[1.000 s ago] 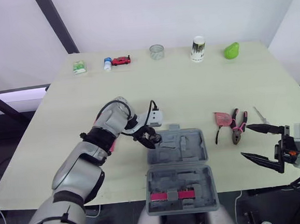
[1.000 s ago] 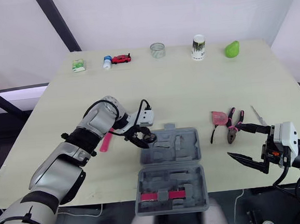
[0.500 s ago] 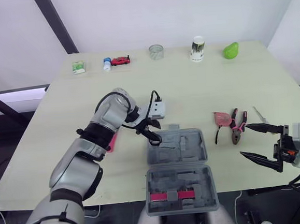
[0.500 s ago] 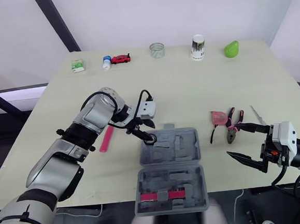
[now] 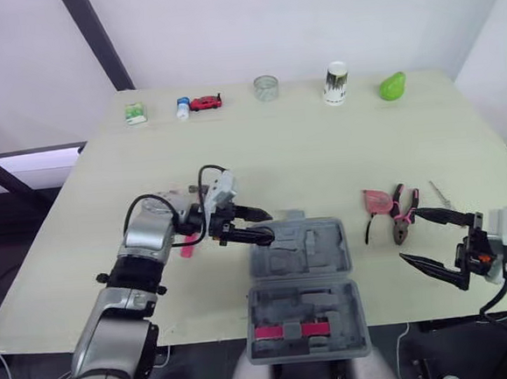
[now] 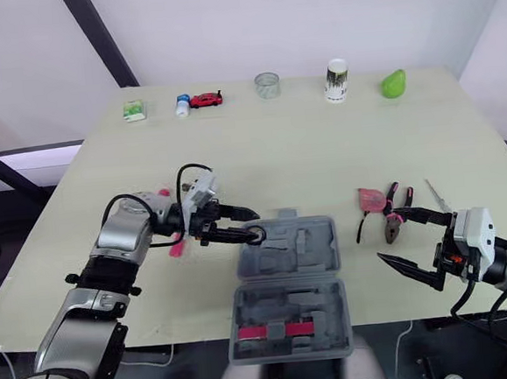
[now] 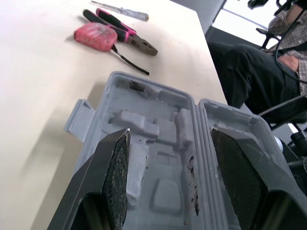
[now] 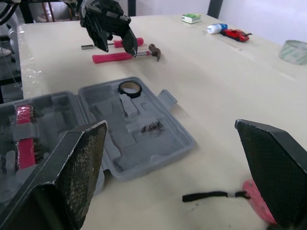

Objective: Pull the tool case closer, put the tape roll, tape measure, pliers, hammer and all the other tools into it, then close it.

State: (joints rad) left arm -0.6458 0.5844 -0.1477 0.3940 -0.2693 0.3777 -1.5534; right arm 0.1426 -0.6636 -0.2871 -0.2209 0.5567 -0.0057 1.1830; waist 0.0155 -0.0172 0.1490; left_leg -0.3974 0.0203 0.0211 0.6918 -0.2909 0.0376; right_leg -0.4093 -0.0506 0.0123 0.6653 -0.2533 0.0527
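The grey tool case (image 5: 301, 278) lies open near the table's front edge, with a pink tool in its near half. A black tape roll (image 8: 128, 88) lies in the far-left corner of the far half. My left gripper (image 5: 269, 224) is open at that corner, its lower fingertip right by the roll. The pink-handled hammer (image 8: 124, 56) lies left of the case, behind my left arm. A pink tape measure (image 5: 377, 202), pliers (image 5: 402, 213) and a screwdriver (image 5: 441, 194) lie right of the case. My right gripper (image 5: 413, 239) is open just in front of them, holding nothing.
Along the far edge stand a green box (image 5: 134, 114), a small bottle (image 5: 182, 107), a red toy car (image 5: 204, 102), a clear cup (image 5: 266, 87), a can (image 5: 336, 82) and a green pear (image 5: 392, 85). A seated person (image 7: 254, 67) is off to my right.
My left arm has turned so the gripper points right, and the gripper has opened. The tape roll it held now lies in the case. The right gripper has barely moved.
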